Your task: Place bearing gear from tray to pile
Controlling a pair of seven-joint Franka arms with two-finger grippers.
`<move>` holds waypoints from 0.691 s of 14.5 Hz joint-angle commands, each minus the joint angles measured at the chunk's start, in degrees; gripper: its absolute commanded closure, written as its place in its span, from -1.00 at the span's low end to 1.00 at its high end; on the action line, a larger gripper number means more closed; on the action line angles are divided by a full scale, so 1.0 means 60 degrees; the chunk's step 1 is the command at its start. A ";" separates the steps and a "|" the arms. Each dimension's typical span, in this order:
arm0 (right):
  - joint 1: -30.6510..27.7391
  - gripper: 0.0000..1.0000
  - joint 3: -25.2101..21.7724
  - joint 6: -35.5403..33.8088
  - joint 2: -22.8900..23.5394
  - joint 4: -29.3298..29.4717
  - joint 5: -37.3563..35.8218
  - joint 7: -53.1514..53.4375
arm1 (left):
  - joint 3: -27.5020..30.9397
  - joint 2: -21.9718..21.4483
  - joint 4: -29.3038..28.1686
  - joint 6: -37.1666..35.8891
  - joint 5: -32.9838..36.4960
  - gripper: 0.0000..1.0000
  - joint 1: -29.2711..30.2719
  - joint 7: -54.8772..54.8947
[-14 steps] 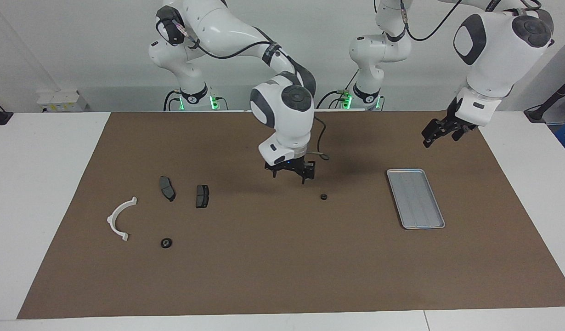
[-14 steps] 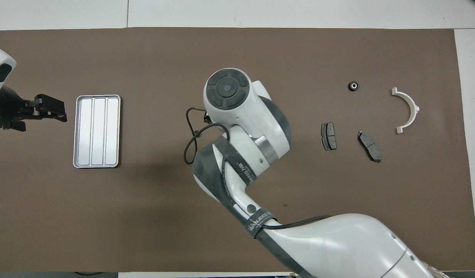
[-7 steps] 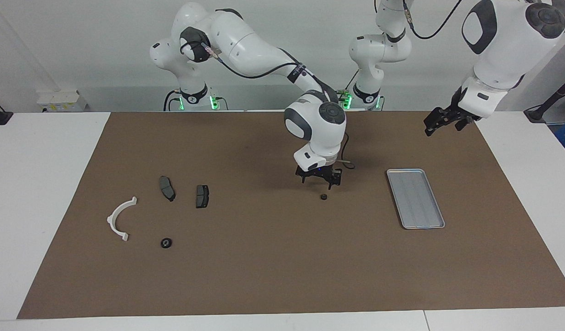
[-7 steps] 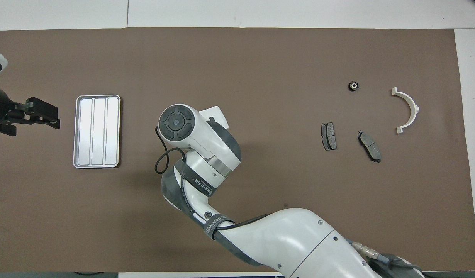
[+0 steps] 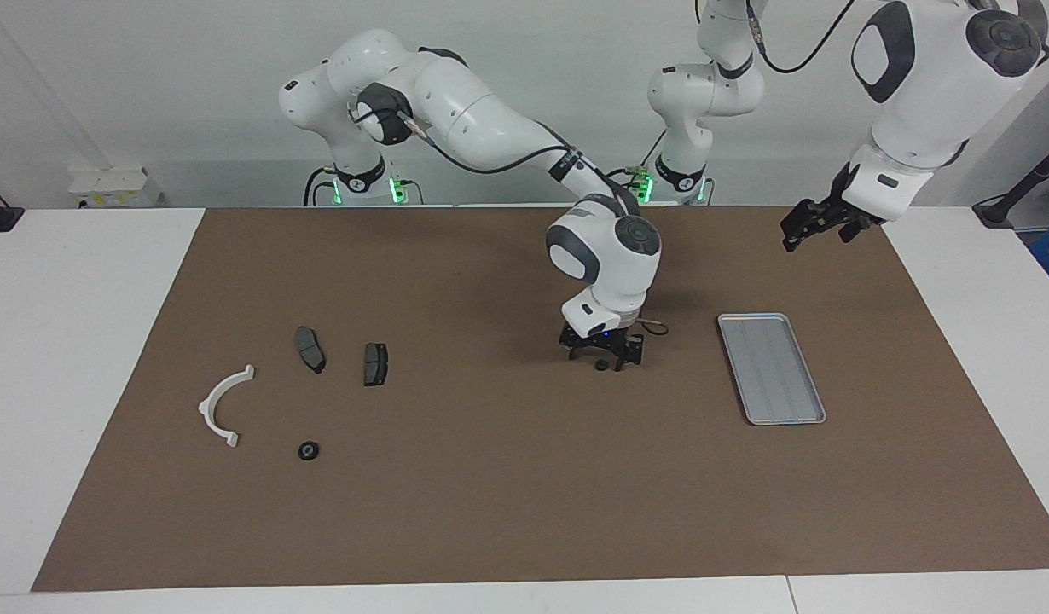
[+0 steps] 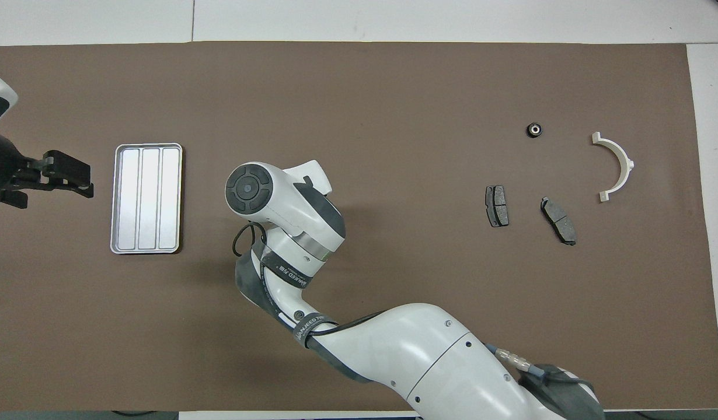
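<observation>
One small dark bearing gear [image 5: 602, 365] sits on the brown mat [image 5: 490, 512], not on the tray [image 5: 772, 367], which holds nothing; the gear lies between tray and pile, nearer the tray. My right gripper [image 5: 602, 359] is low over it, fingers spread wide and straddling it (the overhead view hides this under the wrist). Left gripper [image 5: 808, 232] waits in the air above the mat's edge past the tray; its fingers are wide open. To do this well, I'd settle until the fingers reach the surface, centre the gear, then pinch slowly. The pile: white bracket [image 5: 223, 406], two brake pads [image 5: 310, 349] [image 5: 375, 363], another gear [image 5: 309, 450].
</observation>
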 commanded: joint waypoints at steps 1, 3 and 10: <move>0.0007 -0.86 -0.0036 -0.0355 0.0265 0.0496 -0.0203 0.0236 | 0.0028 -0.0262 -0.0250 -0.0079 -0.0062 -1.00 -0.0024 0.0023; -0.0095 -0.72 -0.0036 -0.0371 0.0279 0.0613 -0.0203 0.0236 | 0.0028 -0.0248 -0.0250 -0.0079 -0.0062 -1.00 -0.0024 0.0008; -0.0096 0.03 -0.0021 -0.0166 0.0280 0.0613 -0.0189 0.0397 | 0.0028 -0.0262 -0.0250 -0.0079 -0.0062 -1.00 -0.0024 0.0008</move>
